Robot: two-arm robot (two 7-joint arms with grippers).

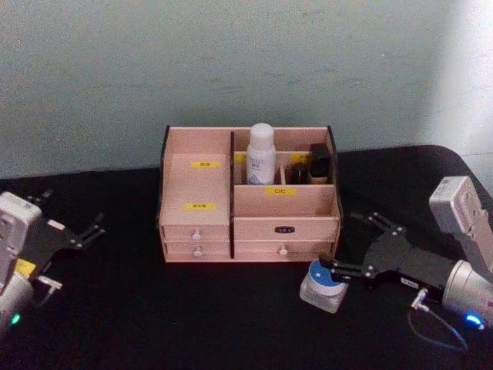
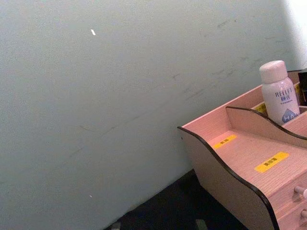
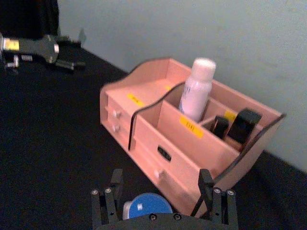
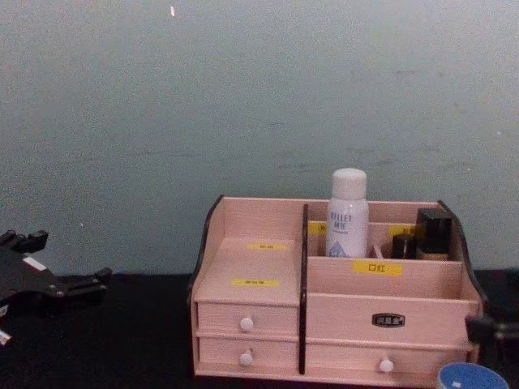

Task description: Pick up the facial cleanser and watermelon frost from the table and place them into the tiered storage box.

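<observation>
Dim, flat light; the black table (image 1: 154, 324) lies nearly featureless. The wall (image 1: 470, 77) brightens at far right; soft shadow fills the tiered storage box (image 1: 196, 185).

Pale grey-green wall (image 1: 231, 62) with faint scuffs, black tabletop (image 1: 154, 308) below it, brighter light at right.

The tiered storage box (image 4: 340, 312) sits on the black surface (image 4: 122, 348) in front of a pale wall (image 4: 243, 97). The facial cleanser (image 4: 348, 214) stands upright in a rear compartment, right of the dark centre divider, with two small dark bottles (image 4: 433, 233) in the rear compartments to its right. The watermelon frost (image 4: 472, 378) rests at the box's front right corner, blue lid up. One dark finger of the right hand (image 4: 490, 329) hangs just above it. The left hand (image 4: 69, 258) hovers at the left edge, fingers spread, well apart from the box.
</observation>
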